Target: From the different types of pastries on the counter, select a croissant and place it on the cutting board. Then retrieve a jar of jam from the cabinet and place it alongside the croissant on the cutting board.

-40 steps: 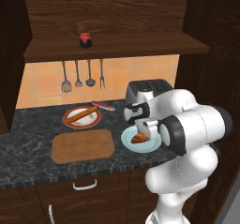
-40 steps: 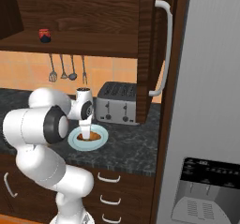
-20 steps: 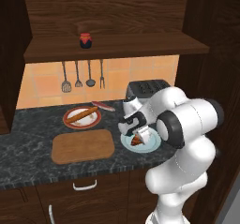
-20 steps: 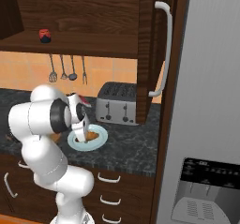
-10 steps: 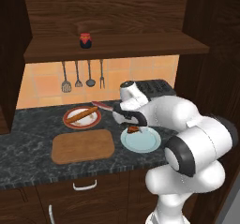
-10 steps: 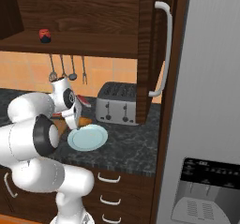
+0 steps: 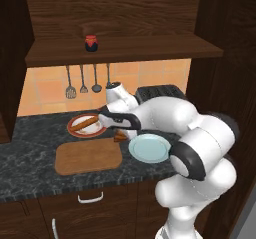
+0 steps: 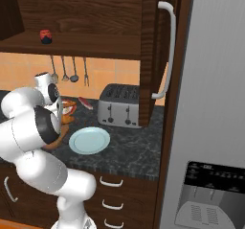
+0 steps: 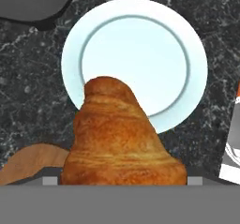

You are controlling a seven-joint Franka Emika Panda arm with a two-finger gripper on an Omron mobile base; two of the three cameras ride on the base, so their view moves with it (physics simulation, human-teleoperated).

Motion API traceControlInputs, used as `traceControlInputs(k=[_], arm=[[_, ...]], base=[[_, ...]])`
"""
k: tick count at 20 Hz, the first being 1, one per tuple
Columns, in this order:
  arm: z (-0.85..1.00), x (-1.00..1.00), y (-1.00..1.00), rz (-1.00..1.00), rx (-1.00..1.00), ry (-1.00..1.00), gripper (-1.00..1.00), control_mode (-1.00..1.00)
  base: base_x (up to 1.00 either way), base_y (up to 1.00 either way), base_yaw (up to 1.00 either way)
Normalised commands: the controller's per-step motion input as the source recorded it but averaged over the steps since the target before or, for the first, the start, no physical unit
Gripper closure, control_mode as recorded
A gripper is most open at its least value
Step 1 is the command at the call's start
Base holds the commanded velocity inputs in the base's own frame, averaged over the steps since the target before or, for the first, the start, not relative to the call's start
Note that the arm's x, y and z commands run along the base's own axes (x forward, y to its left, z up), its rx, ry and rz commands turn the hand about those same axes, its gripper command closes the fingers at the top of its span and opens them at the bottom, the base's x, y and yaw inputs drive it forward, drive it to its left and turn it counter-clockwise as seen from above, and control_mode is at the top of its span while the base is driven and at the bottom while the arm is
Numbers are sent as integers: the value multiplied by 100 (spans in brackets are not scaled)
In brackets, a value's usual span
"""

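Croissant (image 9: pixel 119 141) pinched in gripper (image 7: pixel 121 134), jaws spread wide around it, lifted off light blue plate (image 7: pixel 148 148) at frame centre, right beside cutting board (image 7: pixel 88 156) at lower left. Probably light, flaky, crushable; best held gently across thick middle. Jar of jam (image 7: pixel 90 43) on cabinet shelf, upper left.

No readable text, labels, brands or numbers anywhere. Fridge dispenser panel (image 8: pixel 209 194) has small marks, too blurred to read. Jar of jam (image 7: pixel 91 43) carries a plain red band, no lettering legible. Toaster (image 8: pixel 119 105) front is unmarked.
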Motion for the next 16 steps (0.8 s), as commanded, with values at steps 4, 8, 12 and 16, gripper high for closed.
traceControlInputs(k=[4,8,12,16], arm=[[-28,47,68,9,6,10,100,-100],[-65,49,65,13,4,13,100,-100],[-96,43,58,15,0,6,100,-100],[-77,36,46,12,0,0,100,-100]], base=[[0,0,0],[0,0,0],[0,0,0],[0,0,0]])
